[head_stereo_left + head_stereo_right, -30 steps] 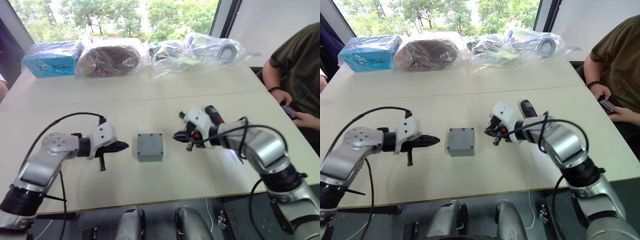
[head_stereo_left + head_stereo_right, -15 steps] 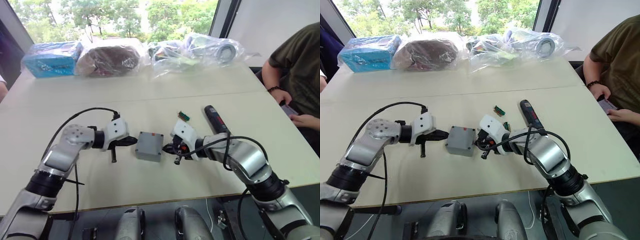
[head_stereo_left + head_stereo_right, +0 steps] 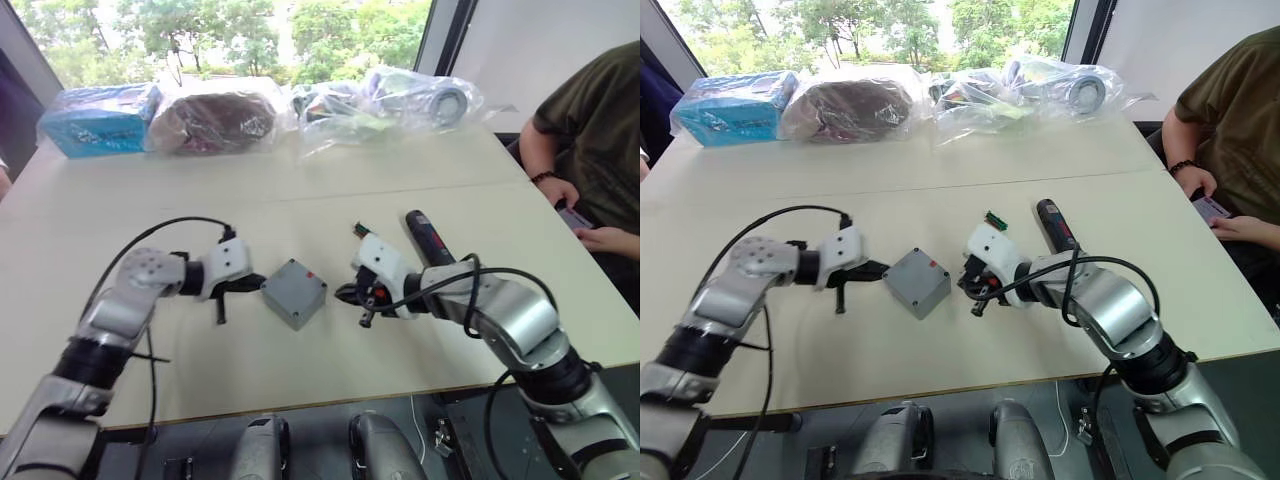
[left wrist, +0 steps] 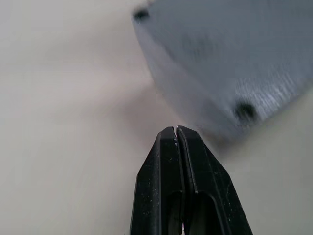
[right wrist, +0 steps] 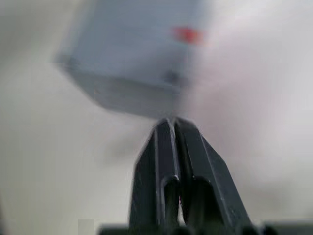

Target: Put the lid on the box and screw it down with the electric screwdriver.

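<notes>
You see the small square grey metal box (image 3: 294,292) lying just beyond both closed, empty fingertip pairs, left gripper (image 4: 176,131) and right gripper (image 5: 172,122).

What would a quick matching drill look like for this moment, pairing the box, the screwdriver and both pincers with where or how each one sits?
Things:
1. box
2. electric screwdriver
3. left pincer
4. right pincer

States:
A. lying on the table beyond the right arm, untouched
B. shut, tips beside the box's left corner
C. turned corner-on between the two pincers, red mark on top
D. shut, tips just right of the box

Pairs: 1-C, 2-A, 3-B, 4-D
</notes>
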{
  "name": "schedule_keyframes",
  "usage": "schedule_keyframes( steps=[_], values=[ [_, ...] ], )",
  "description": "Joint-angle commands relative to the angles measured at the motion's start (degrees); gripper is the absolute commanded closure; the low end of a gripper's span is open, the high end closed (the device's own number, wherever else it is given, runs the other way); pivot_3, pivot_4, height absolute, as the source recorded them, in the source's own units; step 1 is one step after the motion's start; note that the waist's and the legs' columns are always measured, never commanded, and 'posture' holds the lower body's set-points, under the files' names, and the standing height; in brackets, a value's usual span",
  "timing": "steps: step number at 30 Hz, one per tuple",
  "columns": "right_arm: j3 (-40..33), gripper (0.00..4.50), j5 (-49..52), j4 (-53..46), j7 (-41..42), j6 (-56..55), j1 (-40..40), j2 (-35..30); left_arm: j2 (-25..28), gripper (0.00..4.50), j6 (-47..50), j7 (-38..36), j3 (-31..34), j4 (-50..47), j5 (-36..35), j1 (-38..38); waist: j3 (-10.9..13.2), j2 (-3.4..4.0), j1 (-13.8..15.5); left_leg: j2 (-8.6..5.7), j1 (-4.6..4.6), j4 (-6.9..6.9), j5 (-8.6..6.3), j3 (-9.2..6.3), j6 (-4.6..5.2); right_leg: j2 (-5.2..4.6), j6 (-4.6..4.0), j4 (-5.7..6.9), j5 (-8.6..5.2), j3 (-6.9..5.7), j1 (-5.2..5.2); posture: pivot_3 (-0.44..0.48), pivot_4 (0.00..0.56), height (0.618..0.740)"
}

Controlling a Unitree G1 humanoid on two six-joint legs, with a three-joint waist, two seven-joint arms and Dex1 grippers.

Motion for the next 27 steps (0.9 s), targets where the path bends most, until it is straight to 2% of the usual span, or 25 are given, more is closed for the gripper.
schedule_keyframes(
  steps=[1, 5, 10, 14, 27],
  values=[
    [-1.5, 4.41, -1.2, 2.3, 0.7, -5.2, -2.0, 0.0, 2.9, 4.50, 3.2, -1.7, 3.5, -7.4, -3.9, 3.9, 0.0, 0.00, 0.1, 0.00, 0.01, 0.00, 0.00, -0.01, 0.00, 0.01, -0.01, 0.03, 0.00, 0.00, -0.01, 0.000, 0.150, 0.740],
    [0.9, 4.41, -5.5, 9.9, -0.1, -12.6, -4.3, 2.7, 4.8, 4.50, 9.0, -3.1, 4.8, -15.1, -8.7, 8.3, 0.0, 0.00, 0.3, 0.00, 0.02, 0.01, 0.00, 0.01, 0.00, -0.02, -0.02, 0.11, -0.01, 0.00, -0.01, 0.000, 0.150, 0.740],
    [2.8, 4.41, -8.3, 16.7, -1.0, -17.7, -4.8, 8.5, 1.9, 4.50, 11.9, 0.5, 4.0, -16.1, -8.8, 6.9, 0.0, -0.01, 0.3, -0.06, 0.02, 0.08, 0.01, 0.05, -0.01, -0.01, -0.01, 0.21, -0.01, -0.01, 0.00, 0.000, 0.150, 0.740],
    [4.0, 4.41, -8.4, 15.2, -0.9, -17.7, -3.0, 10.7, 1.1, 4.50, 11.7, 1.5, 3.6, -16.0, -8.3, 6.4, 0.0, -0.01, 0.2, -0.06, 0.02, 0.09, 0.01, 0.06, -0.01, 0.00, -0.01, 0.32, -0.01, 0.01, -0.05, 0.000, 0.150, 0.740],
    [3.3, 4.41, -6.8, 7.1, -0.8, -11.1, 1.1, 10.9, -2.8, 4.50, 6.1, 2.9, 1.1, -7.9, -4.0, -0.3, 0.0, -0.02, 0.3, -0.07, 0.04, 0.11, 0.02, 0.06, -0.03, 0.02, -0.02, 0.39, -0.01, 0.00, -0.06, 0.000, 0.150, 0.740]
  ],
)
